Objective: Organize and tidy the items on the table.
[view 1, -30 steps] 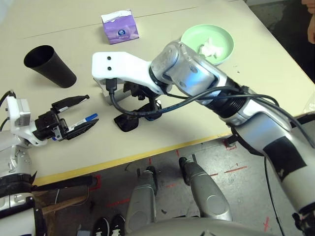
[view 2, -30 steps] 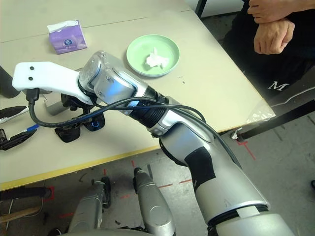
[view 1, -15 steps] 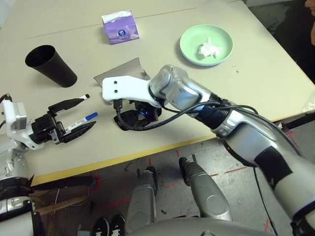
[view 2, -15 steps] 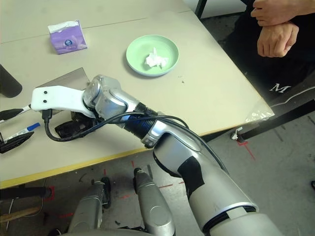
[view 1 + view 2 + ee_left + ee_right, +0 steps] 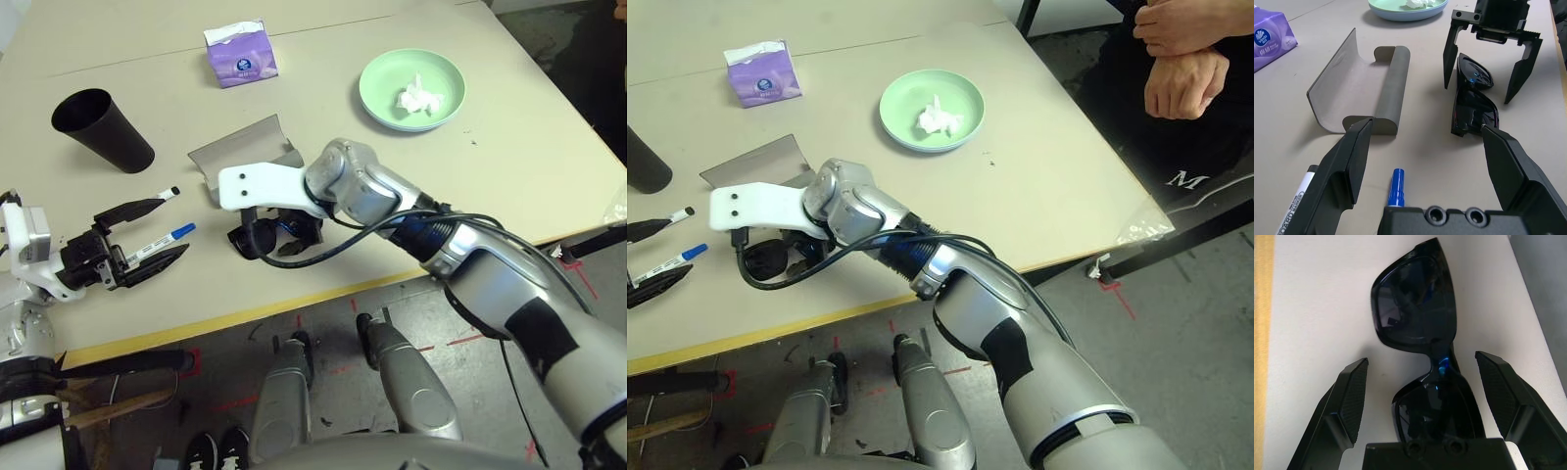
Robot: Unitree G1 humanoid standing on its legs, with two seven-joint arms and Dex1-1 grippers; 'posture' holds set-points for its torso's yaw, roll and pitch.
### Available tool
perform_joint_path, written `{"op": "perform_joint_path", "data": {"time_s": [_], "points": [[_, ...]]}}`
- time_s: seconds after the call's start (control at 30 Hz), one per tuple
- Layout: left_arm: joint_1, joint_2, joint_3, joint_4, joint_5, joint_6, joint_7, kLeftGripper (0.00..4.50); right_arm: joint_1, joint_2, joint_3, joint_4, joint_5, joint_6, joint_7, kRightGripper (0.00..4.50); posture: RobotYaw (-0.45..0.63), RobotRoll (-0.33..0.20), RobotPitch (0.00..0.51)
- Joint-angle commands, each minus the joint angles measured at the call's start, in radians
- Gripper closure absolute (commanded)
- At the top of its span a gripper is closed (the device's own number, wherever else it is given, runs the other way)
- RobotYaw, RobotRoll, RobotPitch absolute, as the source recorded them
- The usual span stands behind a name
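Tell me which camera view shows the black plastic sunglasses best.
The right wrist view: the black plastic sunglasses show both lenses. The left wrist view shows them whole but foreshortened; in both eye views the right arm covers most of them.

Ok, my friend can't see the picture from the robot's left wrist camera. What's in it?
Black sunglasses lie on the beige table between the open fingers of the right gripper. Beside them is an open grey glasses case, with a blue-capped marker nearer, between the open left gripper fingers, and a purple tissue box farther off.
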Motion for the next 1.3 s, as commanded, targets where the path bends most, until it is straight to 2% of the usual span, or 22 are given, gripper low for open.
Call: {"op": "perform_joint_path", "data": {"time_s": [0.03,0.53,0.63,0.9,1.0,1.03,1.3], "points": [[0.011,-0.003,0.002,0.000,0.002,-0.006,-0.007,0.00,0.015,0.004,0.010,-0.031,-0.015,-0.014,0.020,0.04,-0.16,0.000,0.288],[0.025,-0.008,0.008,-0.003,0.002,-0.007,-0.003,0.00,0.008,0.037,-0.013,-0.009,-0.035,-0.045,0.017,0.04,-0.14,0.000,0.287],[0.025,-0.008,0.009,-0.003,0.001,-0.007,-0.003,0.00,0.008,0.040,-0.015,-0.011,-0.036,-0.047,0.022,0.61,-0.14,0.000,0.288],[0.026,-0.012,0.007,-0.009,0.000,-0.006,-0.002,0.00,0.016,0.031,-0.015,-0.030,-0.037,-0.042,0.041,3.48,-0.15,0.000,0.289],[0.026,-0.013,0.007,-0.013,-0.001,-0.004,0.000,0.00,0.021,0.027,-0.018,-0.047,-0.041,-0.034,0.053,4.28,-0.15,0.000,0.288],[0.026,-0.013,0.007,-0.015,-0.001,-0.004,0.001,0.00,0.022,0.026,-0.020,-0.053,-0.042,-0.031,0.059,4.46,-0.15,0.000,0.287],[0.028,-0.015,0.006,-0.034,-0.003,0.004,0.011,0.00,0.031,0.015,-0.021,-0.087,-0.041,-0.013,0.084,4.49,-0.15,0.000,0.291]]}}
